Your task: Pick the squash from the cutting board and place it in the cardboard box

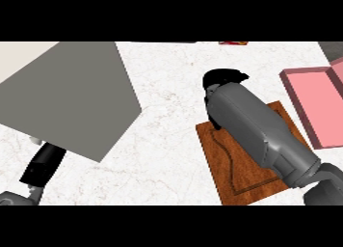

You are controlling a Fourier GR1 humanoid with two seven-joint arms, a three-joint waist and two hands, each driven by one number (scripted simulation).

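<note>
Fingers of our right hand: curled dark shapes past the far end of the cutting board, over white counter. We cannot tell how far they are open or whether they hold anything; our own forearm covers the palm side.

Head view, only one. Squash: not visible. Either hidden under the forearm lying along the board, or inside the hand. Cannot say which.

Box: pink container, just to the right of the board, open side up. Looks pink, not cardboard brown.

Right forearm runs diagonally over the board, likely because the pickup spot sits there.

Left hand: low at the left edge, partly under a grey slab; fingers unreadable.
</note>
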